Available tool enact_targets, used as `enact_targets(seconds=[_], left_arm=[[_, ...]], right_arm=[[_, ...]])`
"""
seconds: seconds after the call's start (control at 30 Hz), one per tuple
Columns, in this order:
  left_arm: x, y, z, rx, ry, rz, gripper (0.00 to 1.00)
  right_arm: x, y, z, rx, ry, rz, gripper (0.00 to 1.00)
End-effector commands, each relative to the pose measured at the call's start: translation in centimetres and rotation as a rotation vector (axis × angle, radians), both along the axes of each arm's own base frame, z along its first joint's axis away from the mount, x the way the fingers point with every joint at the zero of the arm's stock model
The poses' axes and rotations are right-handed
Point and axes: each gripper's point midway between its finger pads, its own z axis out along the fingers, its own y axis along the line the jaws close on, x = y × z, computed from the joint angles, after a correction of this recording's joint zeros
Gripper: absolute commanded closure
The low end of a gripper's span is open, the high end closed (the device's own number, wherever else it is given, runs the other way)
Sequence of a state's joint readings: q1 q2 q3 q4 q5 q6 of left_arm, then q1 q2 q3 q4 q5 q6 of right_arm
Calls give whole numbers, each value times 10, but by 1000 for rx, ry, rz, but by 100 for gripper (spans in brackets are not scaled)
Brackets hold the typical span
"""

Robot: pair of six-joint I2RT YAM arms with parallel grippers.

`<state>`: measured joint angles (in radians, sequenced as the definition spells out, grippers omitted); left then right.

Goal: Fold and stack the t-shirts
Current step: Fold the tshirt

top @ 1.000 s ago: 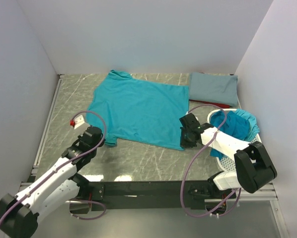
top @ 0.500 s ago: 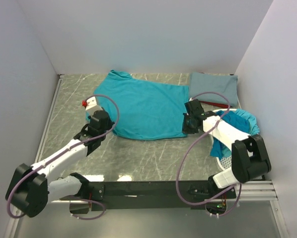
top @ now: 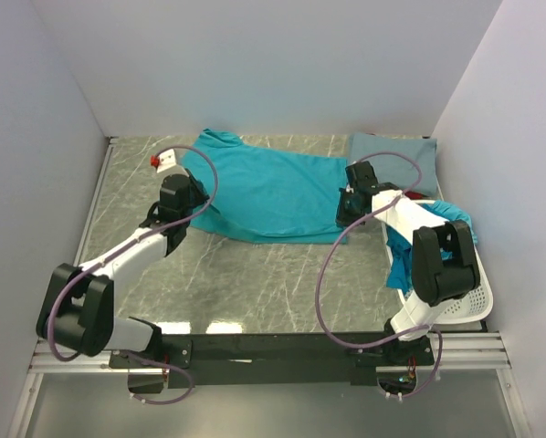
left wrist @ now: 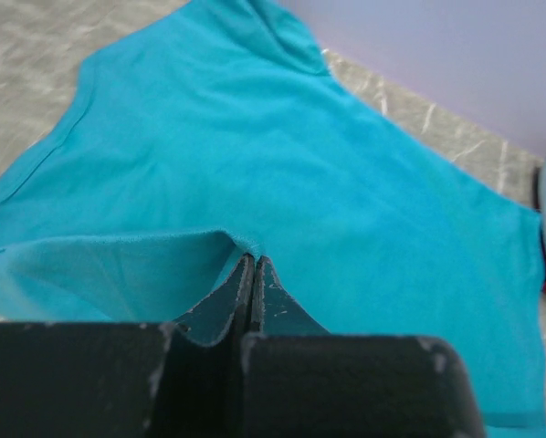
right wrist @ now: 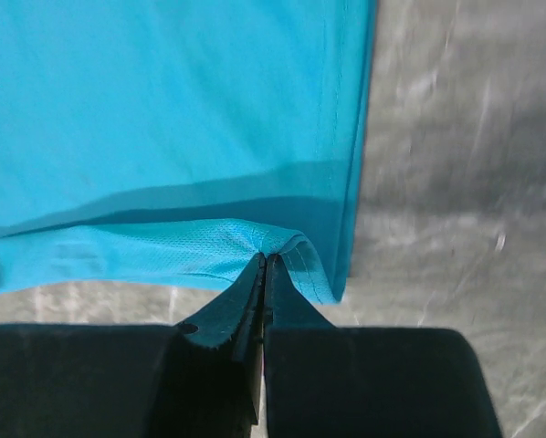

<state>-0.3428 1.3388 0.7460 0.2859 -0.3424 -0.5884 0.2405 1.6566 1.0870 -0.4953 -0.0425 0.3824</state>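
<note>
Top external, teal t-shirt (top: 273,192) spread flat, near edge doubled over

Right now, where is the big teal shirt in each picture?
Top external: the teal t-shirt lies spread at the middle back of the table.
Left wrist: the teal t-shirt fills most of the picture.
Right wrist: the teal t-shirt covers the top and left.
Shared landmark: the grey marbled table, seen beside the shirt in all three.
</note>
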Motion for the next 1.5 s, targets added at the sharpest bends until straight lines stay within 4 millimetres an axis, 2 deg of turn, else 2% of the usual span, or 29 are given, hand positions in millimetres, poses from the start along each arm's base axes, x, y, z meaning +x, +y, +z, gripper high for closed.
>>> enact_targets(seconds=[0.0, 0.17, 0.47, 1.07, 1.47], left_arm=[[26, -10, 43, -16, -124, -62, 100], [44, -3, 34, -20, -114, -55, 100], [66, 5, 28, -38, -105, -36, 100], [82, 26, 23, -81, -105, 33, 100], [103, 29, 4, -88, -58, 35, 100]], right_arm=[[26, -1, 15, 10, -46, 11, 100], [40, -11, 12, -9, -33, -13, 100], [52, -23, 9, -12, -27, -44, 100], [72, -27, 8, -7, -28, -58, 100], [90, -28, 2, -13, -12, -66, 100]])
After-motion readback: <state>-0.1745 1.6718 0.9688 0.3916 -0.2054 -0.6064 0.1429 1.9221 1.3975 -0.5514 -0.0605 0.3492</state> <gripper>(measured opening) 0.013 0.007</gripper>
